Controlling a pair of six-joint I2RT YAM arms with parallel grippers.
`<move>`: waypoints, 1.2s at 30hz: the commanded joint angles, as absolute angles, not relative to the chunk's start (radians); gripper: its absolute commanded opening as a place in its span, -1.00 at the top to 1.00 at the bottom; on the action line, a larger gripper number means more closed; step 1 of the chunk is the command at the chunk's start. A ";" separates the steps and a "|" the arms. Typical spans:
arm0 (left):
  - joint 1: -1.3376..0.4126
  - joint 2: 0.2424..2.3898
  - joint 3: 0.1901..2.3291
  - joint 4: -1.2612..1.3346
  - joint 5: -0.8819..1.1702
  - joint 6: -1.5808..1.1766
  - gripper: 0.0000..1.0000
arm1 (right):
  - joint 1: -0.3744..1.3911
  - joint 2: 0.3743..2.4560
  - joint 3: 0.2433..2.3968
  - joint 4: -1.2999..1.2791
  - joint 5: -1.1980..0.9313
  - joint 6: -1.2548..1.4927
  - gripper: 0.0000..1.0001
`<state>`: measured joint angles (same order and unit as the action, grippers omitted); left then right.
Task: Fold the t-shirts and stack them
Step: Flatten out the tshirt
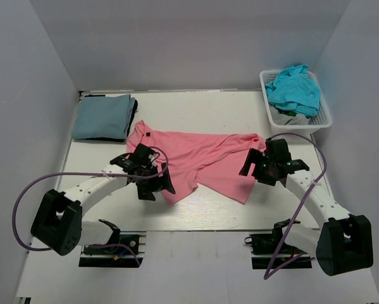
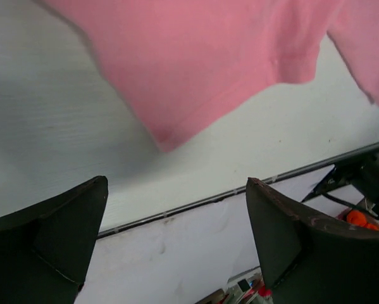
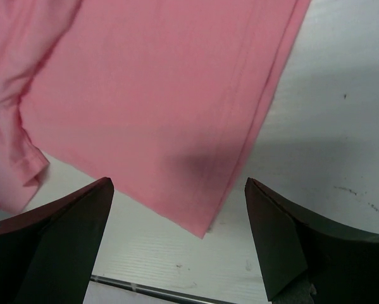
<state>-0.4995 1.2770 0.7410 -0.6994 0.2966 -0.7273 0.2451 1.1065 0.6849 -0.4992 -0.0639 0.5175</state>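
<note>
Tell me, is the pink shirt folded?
Not folded. The pink shirt lies spread wide on the table, rumpled, corners loose.

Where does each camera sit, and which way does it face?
Top external: above and behind the arm bases, looking down on the white table; both arms show.
Left wrist: on the left arm, looking past the open left gripper at a salmon-pink cotton t-shirt's corner and the table's near edge.
Right wrist: on the right arm, looking past the open right gripper at that shirt's hem corner.
Shared: all see the pink shirt.
</note>
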 commanded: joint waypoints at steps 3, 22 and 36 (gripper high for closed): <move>-0.629 1.394 0.756 -0.641 0.287 -0.776 -0.91 | 0.249 1.095 0.635 -0.514 -0.081 0.537 -0.81; -0.712 1.601 0.863 -0.650 0.106 -0.845 0.77 | 0.244 1.179 0.728 -0.419 0.217 0.560 -0.81; -0.692 1.483 0.977 -0.716 -0.052 -0.894 1.00 | 0.224 1.747 1.149 -0.387 0.276 0.492 -0.76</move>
